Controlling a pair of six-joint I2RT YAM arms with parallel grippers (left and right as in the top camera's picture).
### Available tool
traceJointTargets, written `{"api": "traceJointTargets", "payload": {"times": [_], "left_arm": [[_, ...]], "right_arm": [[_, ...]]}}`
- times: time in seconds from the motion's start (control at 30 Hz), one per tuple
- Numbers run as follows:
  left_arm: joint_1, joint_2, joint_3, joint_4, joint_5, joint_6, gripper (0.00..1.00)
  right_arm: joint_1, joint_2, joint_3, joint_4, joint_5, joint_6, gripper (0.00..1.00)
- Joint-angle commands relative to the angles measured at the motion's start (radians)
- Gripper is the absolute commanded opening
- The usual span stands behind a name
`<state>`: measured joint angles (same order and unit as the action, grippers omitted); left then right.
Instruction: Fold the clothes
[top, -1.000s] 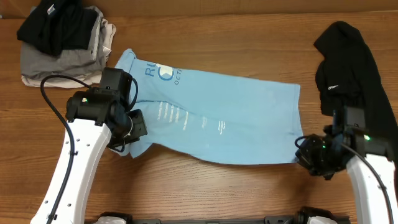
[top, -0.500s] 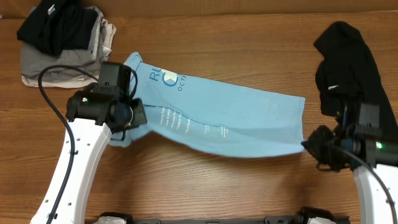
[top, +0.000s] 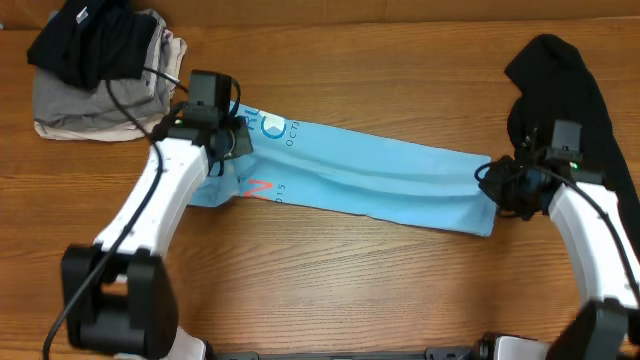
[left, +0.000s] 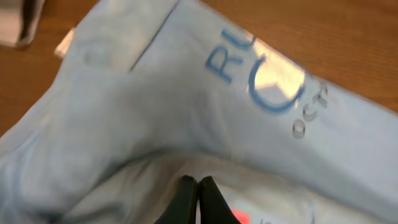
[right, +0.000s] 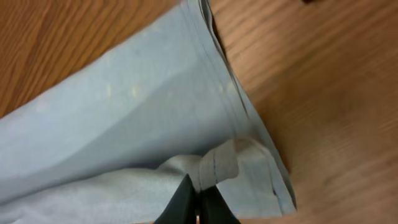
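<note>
1. Across the middle of the bench (top: 330, 290), the light-blue T-shirt (top: 380, 185) lies drawn out in a long, narrow folded band. It runs from far left to nearer right, with its printed lettering at the left end.
2. At that left end, the left gripper (left: 196, 190) is closed on a fold of the shirt just near the lettering, its fingers meeting on the cloth.
3. At the right end, the right gripper (right: 199, 198) is clamped on a bunched bit of the shirt's hem.
4. On the far right, the black garment (top: 560, 90) lies crumpled, near the shirt's right end.
5. In the far left corner sits a stack of clothes (top: 95, 90), grey with a black piece on top.
</note>
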<state>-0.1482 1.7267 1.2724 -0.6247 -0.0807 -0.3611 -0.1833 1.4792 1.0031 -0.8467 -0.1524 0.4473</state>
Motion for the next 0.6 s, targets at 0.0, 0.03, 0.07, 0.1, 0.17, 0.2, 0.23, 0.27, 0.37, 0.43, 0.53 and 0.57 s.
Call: {"api": "traceJointTargets", "payload": {"times": [0.0, 0.03, 0.07, 0.1, 0.17, 0.2, 0.23, 0.27, 0.37, 0.43, 0.53, 0.57], "left_arm": [[0.004, 0.065, 0.015, 0.082, -0.029, 0.026, 0.04], [0.004, 0.084, 0.015, 0.110, -0.030, 0.026, 0.04], [0.004, 0.105, 0.015, 0.135, -0.031, 0.026, 0.05], [0.004, 0.117, 0.015, 0.151, -0.031, 0.026, 0.06], [0.004, 0.147, 0.015, 0.182, -0.032, 0.026, 0.16], [0.004, 0.158, 0.015, 0.194, -0.033, 0.026, 0.23], [0.004, 0.166, 0.015, 0.203, -0.035, 0.026, 0.36], [0.005, 0.172, 0.015, 0.211, -0.036, 0.026, 0.55], [0.006, 0.173, 0.018, 0.218, -0.040, 0.030, 0.98], [0.010, 0.173, 0.043, 0.196, -0.028, 0.051, 1.00], [0.019, 0.173, 0.121, 0.092, -0.023, 0.056, 1.00], [0.025, 0.173, 0.172, 0.022, -0.022, 0.061, 1.00]], "right_arm": [[-0.003, 0.073, 0.024, 0.060, 0.010, -0.011, 0.04], [-0.003, 0.094, 0.024, 0.080, 0.010, -0.011, 0.04], [-0.002, 0.117, 0.024, 0.099, 0.010, -0.011, 0.04], [-0.001, 0.135, 0.024, 0.115, 0.010, -0.011, 0.04], [0.000, 0.172, 0.024, 0.148, 0.009, -0.019, 0.04], [0.000, 0.186, 0.024, 0.161, 0.006, -0.030, 0.06], [0.000, 0.197, 0.024, 0.171, 0.003, -0.037, 0.13], [0.000, 0.206, 0.024, 0.174, 0.002, -0.037, 0.18], [-0.003, 0.207, 0.025, 0.158, -0.006, -0.063, 0.33], [-0.014, 0.200, 0.030, 0.125, -0.023, -0.069, 0.35], [-0.040, 0.193, 0.042, 0.064, -0.070, -0.151, 0.55], [-0.053, 0.193, 0.042, 0.038, -0.070, -0.179, 0.82]]}}
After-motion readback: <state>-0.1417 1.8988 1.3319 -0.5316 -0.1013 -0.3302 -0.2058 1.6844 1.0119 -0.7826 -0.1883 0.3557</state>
